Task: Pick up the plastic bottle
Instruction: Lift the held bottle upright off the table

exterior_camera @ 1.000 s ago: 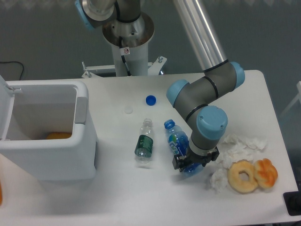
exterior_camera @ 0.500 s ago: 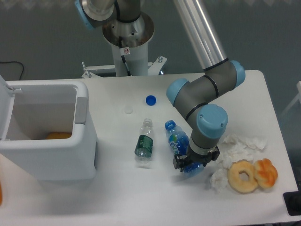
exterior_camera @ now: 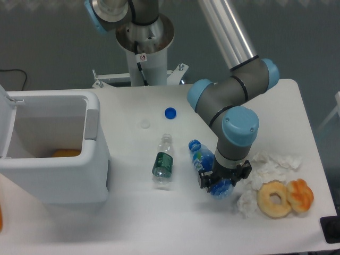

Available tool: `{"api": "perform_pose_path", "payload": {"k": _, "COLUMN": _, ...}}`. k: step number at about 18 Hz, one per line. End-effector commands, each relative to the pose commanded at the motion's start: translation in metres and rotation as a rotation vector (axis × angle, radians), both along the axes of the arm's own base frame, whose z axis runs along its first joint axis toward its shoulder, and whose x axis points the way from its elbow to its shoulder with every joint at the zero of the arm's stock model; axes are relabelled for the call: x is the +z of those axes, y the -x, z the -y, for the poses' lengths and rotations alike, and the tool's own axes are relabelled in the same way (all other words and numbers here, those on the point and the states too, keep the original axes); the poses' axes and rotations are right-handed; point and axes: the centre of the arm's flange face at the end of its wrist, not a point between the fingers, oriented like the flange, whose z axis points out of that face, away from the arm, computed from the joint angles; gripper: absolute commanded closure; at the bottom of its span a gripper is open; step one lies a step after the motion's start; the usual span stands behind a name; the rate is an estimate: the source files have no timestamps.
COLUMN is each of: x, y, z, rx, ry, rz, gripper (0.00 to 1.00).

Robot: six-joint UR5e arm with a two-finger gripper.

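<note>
On the white table (exterior_camera: 159, 212), the white bin (exterior_camera: 53, 175) holds something orange (exterior_camera: 66, 153).

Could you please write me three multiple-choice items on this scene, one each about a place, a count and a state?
1. Where does the loose blue cap lie?
A. inside the white bin
B. on the table beyond the two bottles
C. on the doughnut

2. How many bottles lie on the table?
A. one
B. two
C. four

3. What is the gripper doing?
A. closed around the plastic bottle
B. hanging open over the bin
C. holding tissue

Answers: 1 B, it sits on bare tabletop; 2 A, only the smaller green-labelled bottle; 3 A, its fingers flank the bottle's lower end.
</note>
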Motion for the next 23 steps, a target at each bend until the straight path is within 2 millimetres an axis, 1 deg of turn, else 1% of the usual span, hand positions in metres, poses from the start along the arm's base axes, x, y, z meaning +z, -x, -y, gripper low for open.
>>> {"api": "perform_pose_path", "payload": {"k": 3, "x": 0.018, "y": -0.004, "z": 0.001, "rx": -0.006, "ry": -0.013, "rz": -0.018, "gripper": 0.22}}
{"api": "perform_pose_path", "payload": {"k": 5, "x": 0.038, "y": -0.01, "z": 0.0, "rx": -0.011, "ry": -0.037, "rz": -0.038, "gripper": 0.22}}
{"api": "perform_pose_path", "payload": {"k": 6, "x": 0.052, "y": -0.015, "z": -0.002, "rx": -0.019, "ry": -0.058, "rz": -0.05, "gripper": 0.22}}
{"api": "perform_pose_path", "payload": {"k": 10, "x": 0.114, "y": -0.033, "z": 0.0, "rx": -0.046, "ry": -0.164, "rz": -0.096, "gripper": 0.22}}
{"api": "perform_pose_path", "payload": {"k": 12, "x": 0.138, "y": -0.043, "z": 0.002, "rx": -0.089, "ry": -0.197, "rz": -0.124, "gripper": 0.22}}
{"api": "perform_pose_path", "payload": {"k": 13, "x": 0.153, "y": -0.05, "z": 0.003, "rx": -0.12, "ry": -0.207, "rz": -0.148, "gripper": 0.22}}
{"api": "perform_pose_path", "payload": {"k": 14, "x": 0.164, "y": -0.059, "z": -0.001, "rx": -0.166, "ry": -0.214, "rz": -0.17, "gripper": 0.22}}
{"api": "perform_pose_path", "payload": {"k": 15, "x": 0.172, "y": -0.066, "z": -0.006, "rx": -0.22, "ry": -0.218, "rz": -0.19, "gripper": 0.22}}
{"api": "perform_pose_path", "payload": {"k": 18, "x": 0.181, "y": -0.077, "z": -0.01, "rx": -0.362, "ry": -0.219, "rz": -0.228, "gripper": 0.25}}
{"api": "perform_pose_path", "payload": {"k": 20, "x": 0.185, "y": -0.082, "z": -0.013, "rx": -0.414, "ry": -0.247, "rz": -0.23, "gripper": 0.26}}
{"api": "perform_pose_path", "payload": {"k": 21, "x": 0.193, "y": -0.089, "z": -0.015, "rx": -0.439, "ry": -0.27, "rz": -0.235, "gripper": 0.26}}
{"api": "perform_pose_path", "payload": {"k": 23, "x": 0.199, "y": -0.095, "z": -0.02, "rx": -0.461, "ry": -0.309, "rz": -0.244, "gripper": 0.26}}
